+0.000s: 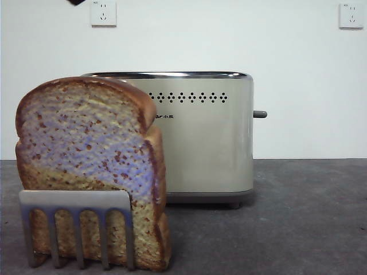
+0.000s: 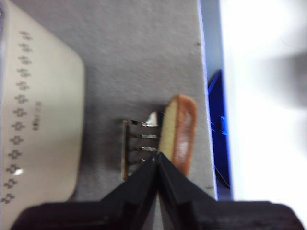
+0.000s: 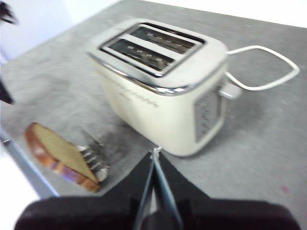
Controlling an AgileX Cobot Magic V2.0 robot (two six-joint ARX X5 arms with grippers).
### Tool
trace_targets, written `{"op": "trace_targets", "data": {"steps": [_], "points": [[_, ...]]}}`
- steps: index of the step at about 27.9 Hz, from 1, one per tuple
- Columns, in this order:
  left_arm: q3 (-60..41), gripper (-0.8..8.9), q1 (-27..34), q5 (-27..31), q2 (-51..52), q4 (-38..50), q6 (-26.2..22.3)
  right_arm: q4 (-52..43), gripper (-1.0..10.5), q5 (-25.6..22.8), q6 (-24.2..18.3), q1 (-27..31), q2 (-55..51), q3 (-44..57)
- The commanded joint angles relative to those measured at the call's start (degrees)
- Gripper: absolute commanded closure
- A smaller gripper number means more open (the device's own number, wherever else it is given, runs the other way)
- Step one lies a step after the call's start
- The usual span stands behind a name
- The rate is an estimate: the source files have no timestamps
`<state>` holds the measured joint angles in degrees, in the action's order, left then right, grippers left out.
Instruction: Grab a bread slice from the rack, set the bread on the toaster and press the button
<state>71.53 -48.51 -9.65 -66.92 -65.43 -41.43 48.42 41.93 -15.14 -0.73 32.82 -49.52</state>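
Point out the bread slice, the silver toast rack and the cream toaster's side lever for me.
Brown-crusted speckled bread slice (image 1: 86,137), front view: centre of its pale crumb face.
Shiny silver metal toast rack (image 1: 74,201), front view: its front plate's solid upper band.
Cream toaster's grey side lever (image 1: 260,114), front view: the protruding knob.

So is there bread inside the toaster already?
No, both slots of the toaster look empty in the right wrist view, and the bread leans in the rack beside it.

The slice of bread (image 1: 86,154) hides the toaster (image 1: 200,137) logo's first letters.
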Motion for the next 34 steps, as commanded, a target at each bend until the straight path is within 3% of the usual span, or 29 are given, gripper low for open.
{"op": "trace_targets", "data": {"steps": [1,5,9,22,26,31,34], "points": [[-0.1,8.04,-0.6,0.0,-0.6,-0.1,-0.1,0.0,9.5,3.1,-2.9,-0.1,-0.1,-0.5],[-0.1,7.99,-1.1,1.6,-1.0,-0.1,0.6,2.6,9.5,3.5,-6.4,-1.3,0.0,-0.5],[-0.1,6.74,-1.1,2.1,-1.7,-1.1,1.6,5.9,9.5,3.0,-9.2,-3.9,0.0,-0.5],[-0.1,6.43,-4.3,2.1,-5.4,-3.4,4.2,9.5,9.5,-0.4,-9.2,-8.7,0.0,-0.5],[-0.1,5.07,-5.4,2.3,-7.7,-4.0,6.3,9.6,9.5,-3.0,-9.2,-9.1,0.0,-0.5],[-0.1,4.99,-5.5,2.6,-10.6,-4.1,6.5,10.1,9.5,-4.0,-9.2,-9.1,0.0,-0.5],[-0.1,5.04,-5.8,5.7,-12.1,-4.1,6.5,10.0,9.5,-4.0,-9.1,-9.1,0.0,-0.5]]}}
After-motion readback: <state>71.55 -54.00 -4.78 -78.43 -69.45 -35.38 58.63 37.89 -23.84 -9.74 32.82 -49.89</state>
